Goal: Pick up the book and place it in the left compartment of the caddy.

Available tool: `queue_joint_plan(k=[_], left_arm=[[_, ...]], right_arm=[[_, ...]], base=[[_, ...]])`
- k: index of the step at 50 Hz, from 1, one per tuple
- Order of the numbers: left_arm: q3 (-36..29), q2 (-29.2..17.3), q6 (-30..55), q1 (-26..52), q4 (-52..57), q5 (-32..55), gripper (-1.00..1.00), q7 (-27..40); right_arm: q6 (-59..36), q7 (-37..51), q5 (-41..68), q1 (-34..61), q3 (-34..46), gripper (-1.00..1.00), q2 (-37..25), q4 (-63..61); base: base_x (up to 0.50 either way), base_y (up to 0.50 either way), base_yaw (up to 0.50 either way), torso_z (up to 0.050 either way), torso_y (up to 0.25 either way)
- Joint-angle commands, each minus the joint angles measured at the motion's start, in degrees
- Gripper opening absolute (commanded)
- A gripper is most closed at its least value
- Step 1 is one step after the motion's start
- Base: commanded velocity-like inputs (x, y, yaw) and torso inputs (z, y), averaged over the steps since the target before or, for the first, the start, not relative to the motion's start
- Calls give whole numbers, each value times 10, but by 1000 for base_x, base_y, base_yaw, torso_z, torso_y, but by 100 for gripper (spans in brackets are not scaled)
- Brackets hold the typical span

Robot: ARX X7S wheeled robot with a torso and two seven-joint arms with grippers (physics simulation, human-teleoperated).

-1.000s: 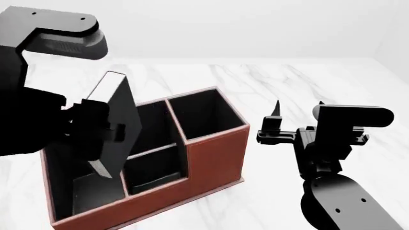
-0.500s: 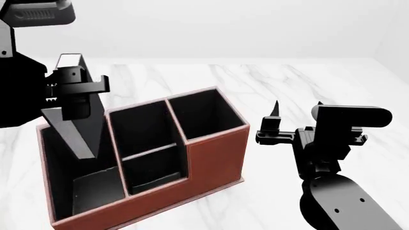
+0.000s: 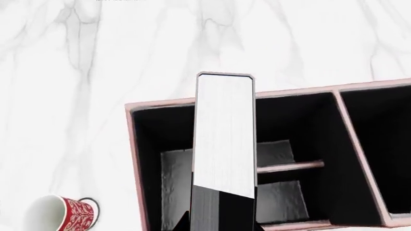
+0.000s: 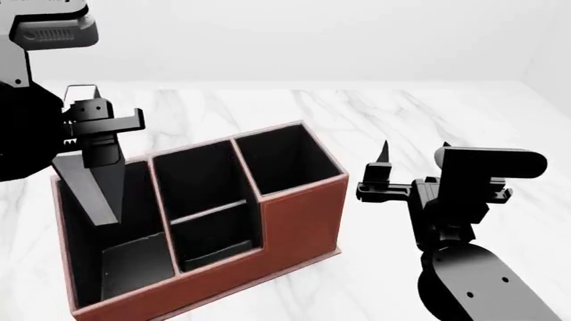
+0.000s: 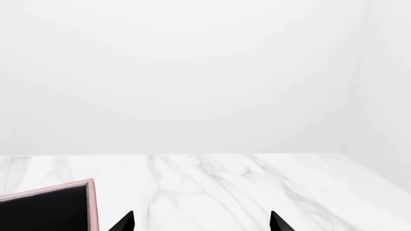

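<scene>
My left gripper (image 4: 100,137) is shut on the black book (image 4: 89,186) and holds it tilted, its lower end dipping into the back of the caddy's left compartment (image 4: 120,267). The reddish-brown caddy (image 4: 301,217) stands at the centre left. In the left wrist view the book's white page edge (image 3: 224,134) hangs over the left compartment (image 3: 165,173), with my left gripper (image 3: 222,225) clamped at its near end. My right gripper (image 4: 415,152) is open and empty to the right of the caddy. In the right wrist view it (image 5: 202,221) is over bare marble.
A red-and-white patterned mug (image 3: 64,214) lies on the marble table (image 4: 402,110) beside the caddy's left end. The caddy's two small middle cells (image 4: 210,221) and tall square end cell (image 4: 285,160) hold nothing. A corner of the caddy (image 5: 48,207) shows in the right wrist view.
My left gripper has carried the book slightly leftward above the left compartment and lowered its end into it. The right arm has not moved.
</scene>
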State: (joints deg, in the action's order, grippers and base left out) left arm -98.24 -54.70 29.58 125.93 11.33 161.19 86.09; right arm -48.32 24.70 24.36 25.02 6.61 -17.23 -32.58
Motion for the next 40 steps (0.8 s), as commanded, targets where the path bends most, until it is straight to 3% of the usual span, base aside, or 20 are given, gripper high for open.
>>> queue_joint_plan(k=[1,21,40], left_arm=[[-11,-4,-15,2,-12,-28,-100,-7],[-29,4,-6,-15,-23,-34,-100,-16],[-41,10,-22,-68,-32,-74,-100,-68]], right_arm=[[3,1,3,-1,0,100,-1,2],[6,5,6,-1,3,100,-2,5],[11,7,9,-3,5,100,-5,8]], base=[[0,0,0,0,0],[0,0,0,0,2],[0,0,0,1,1]])
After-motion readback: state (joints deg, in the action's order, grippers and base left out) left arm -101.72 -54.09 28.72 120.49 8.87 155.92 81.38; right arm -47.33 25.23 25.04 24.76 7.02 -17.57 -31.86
